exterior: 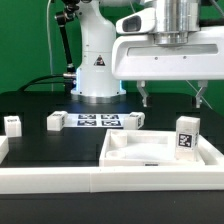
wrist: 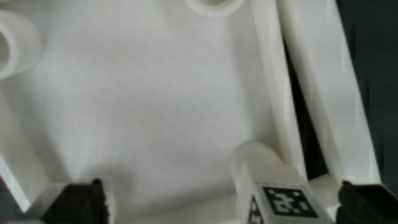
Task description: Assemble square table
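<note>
Gripper (exterior: 172,98) hangs above the square tabletop (exterior: 130,150), jaws spread wide and nothing between them. The tabletop lies rim-up at the front of the table, just behind the long white rail (exterior: 60,183), and an upright leg (exterior: 187,137) stands in its corner on the exterior view's right. From the wrist camera, that leg sits between the dark fingertips (wrist: 80,197) but well off centre, much nearer one of them. That is the danger as I see it: come straight down from here and the near finger could clip the leg's top or land on the raised rim, tilting the leg or shoving the whole top sideways. Closing off centre would drag the leg before both pads bite. A loose leg (exterior: 57,121) lies by the marker board (exterior: 97,121), and a second leg (exterior: 13,124) is further toward the exterior view's left, both well clear. Hard to say whether the upright leg is seated in its hole or merely resting there, because its base is hidden. The gripper's upper body is cut off, and the wrist picture is blurred at the tabletop's far holes.
</note>
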Robot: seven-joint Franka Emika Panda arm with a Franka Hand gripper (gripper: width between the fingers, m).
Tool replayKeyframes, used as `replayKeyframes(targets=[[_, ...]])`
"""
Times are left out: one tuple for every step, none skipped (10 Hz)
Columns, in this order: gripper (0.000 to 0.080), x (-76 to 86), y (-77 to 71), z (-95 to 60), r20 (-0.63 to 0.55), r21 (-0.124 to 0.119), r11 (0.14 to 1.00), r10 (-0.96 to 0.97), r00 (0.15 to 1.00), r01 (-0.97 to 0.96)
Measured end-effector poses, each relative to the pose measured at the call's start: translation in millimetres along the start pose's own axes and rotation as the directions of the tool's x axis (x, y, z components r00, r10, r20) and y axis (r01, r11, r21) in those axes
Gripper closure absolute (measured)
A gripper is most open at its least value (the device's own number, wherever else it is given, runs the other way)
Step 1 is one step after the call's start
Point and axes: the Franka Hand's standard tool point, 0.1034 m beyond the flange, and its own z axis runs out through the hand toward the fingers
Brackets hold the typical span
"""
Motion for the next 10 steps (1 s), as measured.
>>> replayKeyframes(targets=[[0.0151,-1.1,-1.0,0.5,0.004,-0.001,1.0,-0.002,1.0,0.002],[0.0151,-1.7,-0.9,0.8,0.005,-0.002,1.0,-0.003,1.0,0.003],[0.0151,-2.3,-0.5,1.6,0.007,-0.003,1.0,-0.003,1.0,0.003],[0.0151,-6.1,0.7,2.6,0.01,-0.005,1.0,-0.004,1.0,0.004],[0.0151,-11.5,5.7,4.4,0.008,-0.003,1.0,-0.015,1.0,0.015],[0.0151,-19.4,17.0,7.9,0.007,0.002,1.0,-0.007,1.0,0.007],[0.0151,-40.9,27.2,9.2,0.018,-0.004,0.999,0.037,0.999,-0.037],[0.0151,-64.0,38.1,9.2,0.028,-0.011,0.999,0.051,0.998,-0.05],[0.0151,-81.6,51.0,11.1,0.038,-0.02,0.998,0.057,0.998,-0.057],[0.0151,-93.5,59.5,13.6,0.047,-0.028,0.998,0.06,0.997,-0.059]])
